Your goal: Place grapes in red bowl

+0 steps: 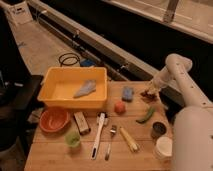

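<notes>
Single arm reaches in from the right. The gripper (152, 90) is low at the desk's far right edge, right over the grapes (147, 95). Grapes show as a small dark reddish clump on the wood, just right of the blue sponge (128, 93). Gripper and grapes overlap in this view. Contact looks likely, but I cannot tell whether the jaws are wide, narrow or already clamped on the cluster.

Key relation: the red bowl (46, 114) sits at the opposite side, near the left front of the desk (60, 159), just in front of the yellow tub (50, 80). It is well apart from the grapes. The carry therefore has to run leftward and toward the near edge, diagonally across most of the desk.

Along that line lie the orange-red fruit (119, 107) and the white brush (98, 135), with the green cup (73, 139) just beside the bowl. The load likely needs lifting clear first. Bowl looks empty, so the task is at the grasp stage, judging by the layout.
</notes>
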Controlling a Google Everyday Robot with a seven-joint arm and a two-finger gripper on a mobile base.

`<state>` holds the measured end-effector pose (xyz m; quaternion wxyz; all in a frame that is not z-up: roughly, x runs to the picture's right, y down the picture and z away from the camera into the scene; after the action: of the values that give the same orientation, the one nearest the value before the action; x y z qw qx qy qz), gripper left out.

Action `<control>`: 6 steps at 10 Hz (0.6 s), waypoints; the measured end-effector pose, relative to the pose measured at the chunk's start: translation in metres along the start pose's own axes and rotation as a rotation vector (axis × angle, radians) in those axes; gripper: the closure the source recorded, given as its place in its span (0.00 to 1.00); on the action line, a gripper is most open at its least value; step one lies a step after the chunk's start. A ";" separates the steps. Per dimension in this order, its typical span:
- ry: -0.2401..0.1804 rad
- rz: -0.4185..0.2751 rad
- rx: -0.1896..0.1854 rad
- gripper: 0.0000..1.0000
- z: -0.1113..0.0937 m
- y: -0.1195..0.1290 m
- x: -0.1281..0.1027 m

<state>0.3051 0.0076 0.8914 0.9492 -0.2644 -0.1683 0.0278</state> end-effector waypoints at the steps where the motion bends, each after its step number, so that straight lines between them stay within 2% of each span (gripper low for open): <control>1: 0.006 -0.004 0.028 1.00 -0.020 -0.004 -0.005; 4: 0.016 -0.058 0.108 1.00 -0.082 -0.014 -0.035; 6: 0.005 -0.139 0.157 1.00 -0.132 -0.016 -0.068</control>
<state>0.2849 -0.0804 0.7731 0.9671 -0.1768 -0.1813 -0.0254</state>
